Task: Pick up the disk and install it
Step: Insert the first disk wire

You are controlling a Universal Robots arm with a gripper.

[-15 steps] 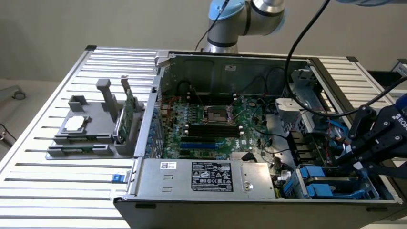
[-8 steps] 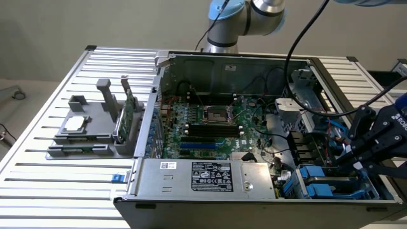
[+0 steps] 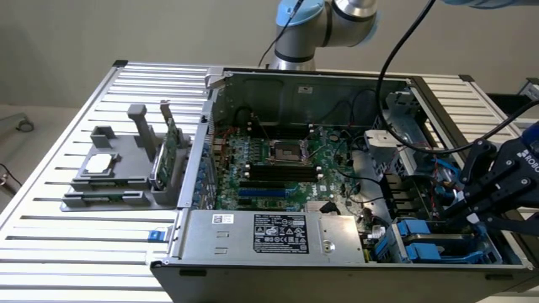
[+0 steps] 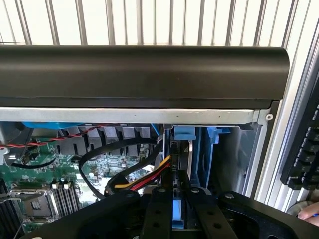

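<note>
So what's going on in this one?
A robot arm is working inside an open desktop computer case. Its claw is down at the drive bays at the exterior view's right, closed on the blue-framed disk, held edge-on over a bay with blue rails. The disk is not yet seated.

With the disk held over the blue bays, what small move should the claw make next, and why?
Probably a slow push deeper into the bay. The claw is closed on the disk's blue edge, standing on edge in line with the blue drive bay inside the computer case, apparently not yet fully seated.
</note>
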